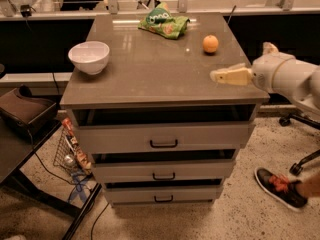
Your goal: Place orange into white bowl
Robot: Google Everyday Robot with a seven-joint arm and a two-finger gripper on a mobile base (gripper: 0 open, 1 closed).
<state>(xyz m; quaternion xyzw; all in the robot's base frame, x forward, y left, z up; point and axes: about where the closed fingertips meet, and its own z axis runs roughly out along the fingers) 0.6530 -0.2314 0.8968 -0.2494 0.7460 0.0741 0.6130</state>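
The orange [210, 43] sits on the grey cabinet top [150, 76], at the far right. The white bowl [89, 57] stands upright and empty near the left edge of the same top. My gripper [218, 76] comes in from the right on a white arm [287, 76]. It points left over the right front part of the top, in front of the orange and apart from it. It holds nothing that I can see.
A green snack bag [164, 24] lies at the back of the top. The cabinet has three drawers [163, 136], the upper ones slightly ajar. A wire basket [70, 151] and a dark bag [25, 111] are at the left. A shoe [280, 186] and chair legs [302, 121] are at the right.
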